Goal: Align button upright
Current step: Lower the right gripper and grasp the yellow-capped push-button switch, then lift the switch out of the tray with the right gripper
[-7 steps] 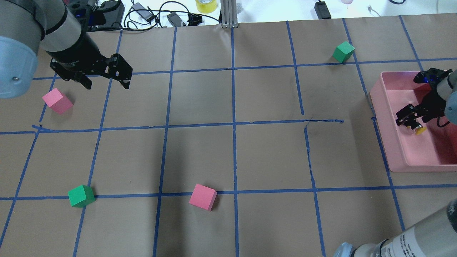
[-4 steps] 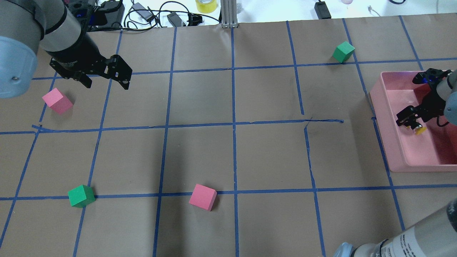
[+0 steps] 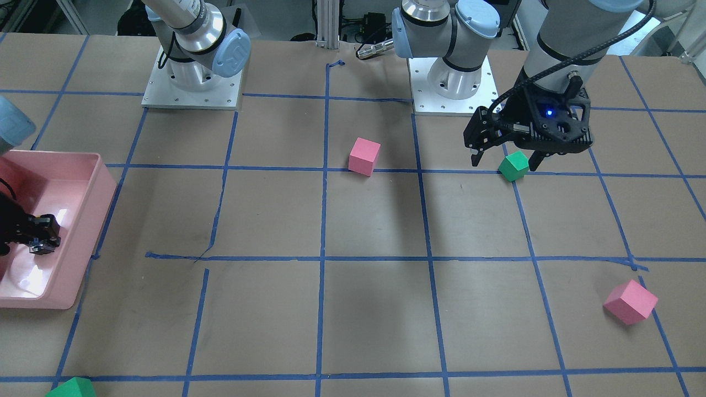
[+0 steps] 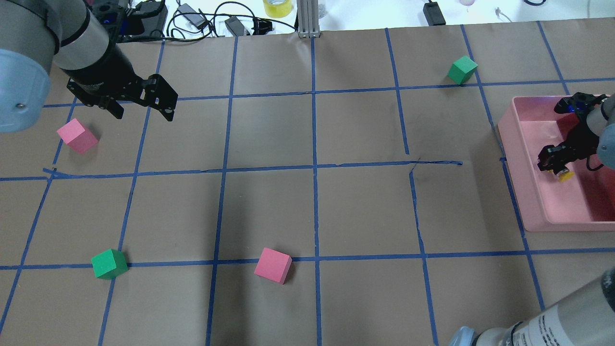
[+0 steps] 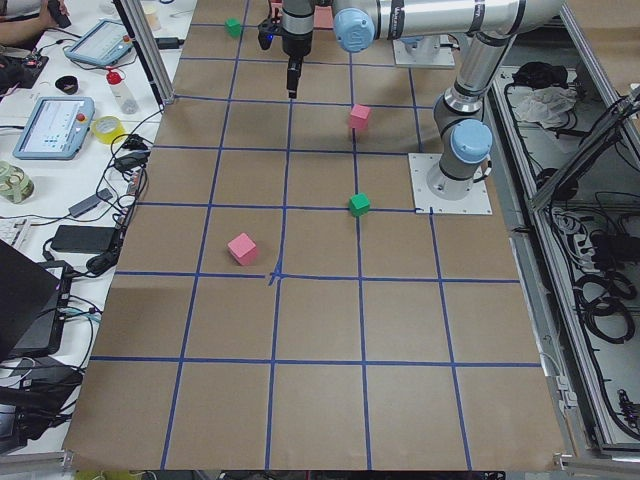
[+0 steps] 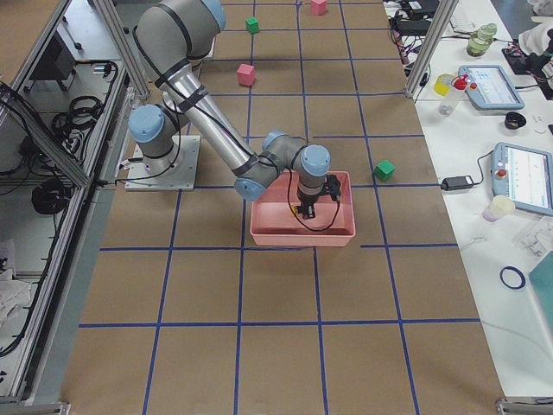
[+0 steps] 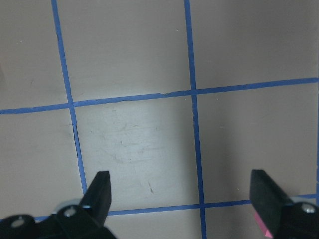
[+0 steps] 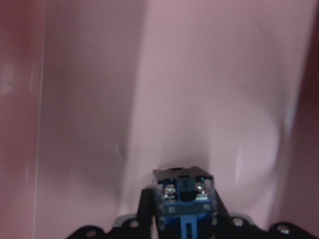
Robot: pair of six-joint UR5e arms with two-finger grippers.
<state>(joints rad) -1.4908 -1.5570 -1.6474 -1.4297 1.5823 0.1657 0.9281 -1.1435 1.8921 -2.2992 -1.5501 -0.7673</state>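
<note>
The button shows its yellow cap (image 4: 566, 176) inside the pink tray (image 4: 516, 182) at the right of the table. My right gripper (image 4: 555, 168) reaches down into the tray and is closing on the button's black-and-grey body (image 8: 184, 191), which sits between the fingers in the right wrist view. The cap points out sideways from the gripper. My left gripper (image 4: 141, 108) hangs open and empty above the table at the far left, beside a pink cube (image 4: 77, 136). In the left wrist view its fingers (image 7: 99, 191) stand wide apart over bare paper.
A green cube (image 4: 462, 69) lies beyond the tray. A second green cube (image 4: 109, 264) and a second pink cube (image 4: 273, 265) lie near the front. Cables and a tape roll (image 4: 277, 6) lie past the far edge. Blue tape lines grid the paper.
My right gripper's fingers have begun to draw together around the button in the tray. The left arm has barely moved.
</note>
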